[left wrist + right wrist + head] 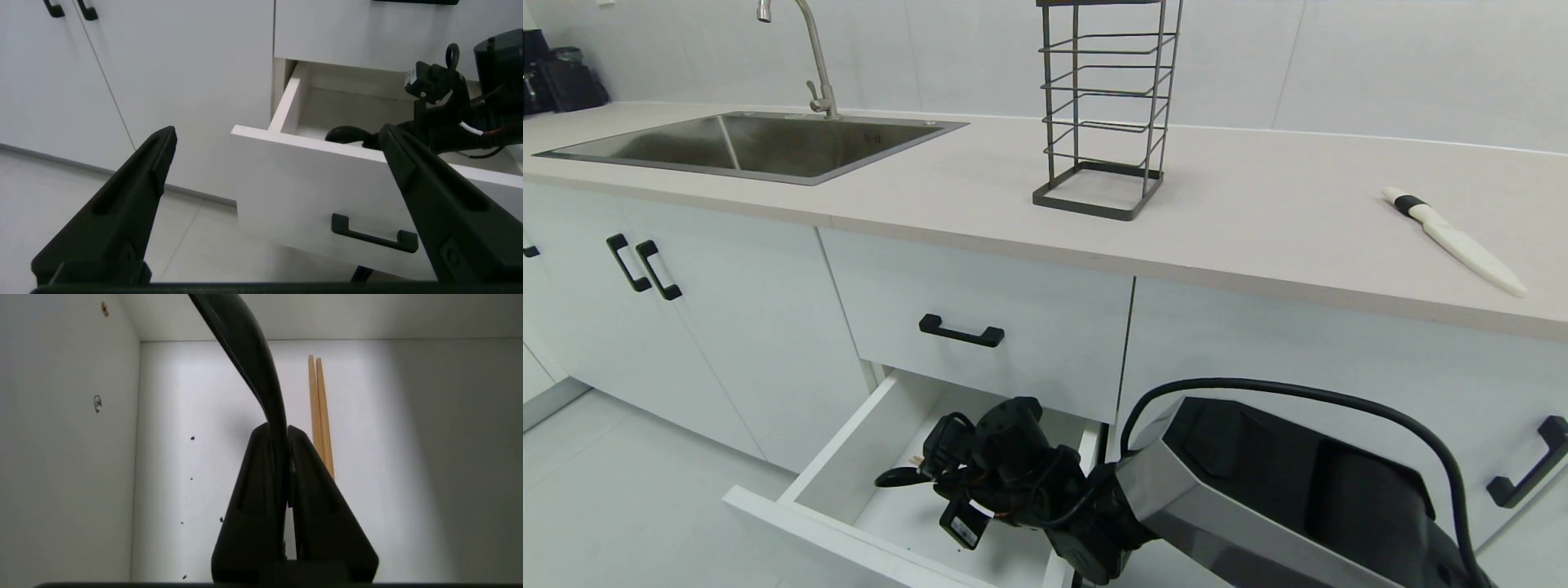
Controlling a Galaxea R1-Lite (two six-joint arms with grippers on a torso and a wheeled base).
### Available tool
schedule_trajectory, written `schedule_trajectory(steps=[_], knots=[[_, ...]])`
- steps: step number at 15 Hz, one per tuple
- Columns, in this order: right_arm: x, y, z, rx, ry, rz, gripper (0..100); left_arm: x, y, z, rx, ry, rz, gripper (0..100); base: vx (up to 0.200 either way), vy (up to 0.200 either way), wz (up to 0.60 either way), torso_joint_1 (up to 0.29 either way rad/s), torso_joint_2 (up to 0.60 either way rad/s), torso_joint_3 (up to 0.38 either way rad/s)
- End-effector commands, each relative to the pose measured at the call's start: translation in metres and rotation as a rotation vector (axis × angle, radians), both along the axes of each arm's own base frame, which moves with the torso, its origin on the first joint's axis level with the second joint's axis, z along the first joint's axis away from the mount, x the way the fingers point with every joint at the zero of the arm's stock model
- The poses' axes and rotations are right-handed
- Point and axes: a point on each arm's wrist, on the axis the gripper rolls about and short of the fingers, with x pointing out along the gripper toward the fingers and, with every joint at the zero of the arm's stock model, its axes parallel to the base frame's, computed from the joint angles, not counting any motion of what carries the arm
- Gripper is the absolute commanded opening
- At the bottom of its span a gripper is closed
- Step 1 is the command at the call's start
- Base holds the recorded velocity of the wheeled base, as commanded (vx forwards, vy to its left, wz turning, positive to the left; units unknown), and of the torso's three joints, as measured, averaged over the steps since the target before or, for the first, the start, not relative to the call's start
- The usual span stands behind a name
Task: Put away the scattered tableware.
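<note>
The right gripper (286, 453) hangs over the open drawer (845, 457), jaws clamped on the black spoon (245, 351), beside the chopsticks (320, 408) lying inside. Best to lower close to the drawer floor before releasing — a drop could bounce.

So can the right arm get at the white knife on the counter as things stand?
Probably not yet: the right hand is shut on a black spoon down in the open drawer. The knife itself lies in the open on the counter.
</note>
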Motion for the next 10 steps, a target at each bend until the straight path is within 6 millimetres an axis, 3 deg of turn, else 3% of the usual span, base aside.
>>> schedule_trajectory(steps=[1, 4, 5, 10], knots=[[0.0001, -0.0003, -0.0005, -0.001, 0.000, 0.000, 0, 0.0001, 0.0000, 0.0001, 0.000, 0.001, 0.000, 100, 0.000, 0.000, 0.00, 0.000, 0.00, 0.000], [-0.0005, -0.0012, -0.0022, -0.017, 0.013, -0.001, 0, 0.0001, 0.0000, 0.0001, 0.000, 0.001, 0.000, 100, 0.000, 0.000, 0.00, 0.000, 0.00, 0.000], [-0.0005, -0.0011, -0.0021, -0.018, 0.014, -0.001, 100, 0.0001, 0.0000, 0.0001, 0.000, 0.001, 0.000, 100, 0.000, 0.000, 0.00, 0.000, 0.00, 0.000], [-0.0021, 0.0017, -0.0008, 0.000, 0.007, 0.004, 100, 0.0001, 0.0000, 0.0001, 0.000, 0.001, 0.000, 100, 0.000, 0.000, 0.00, 0.000, 0.00, 0.000]])
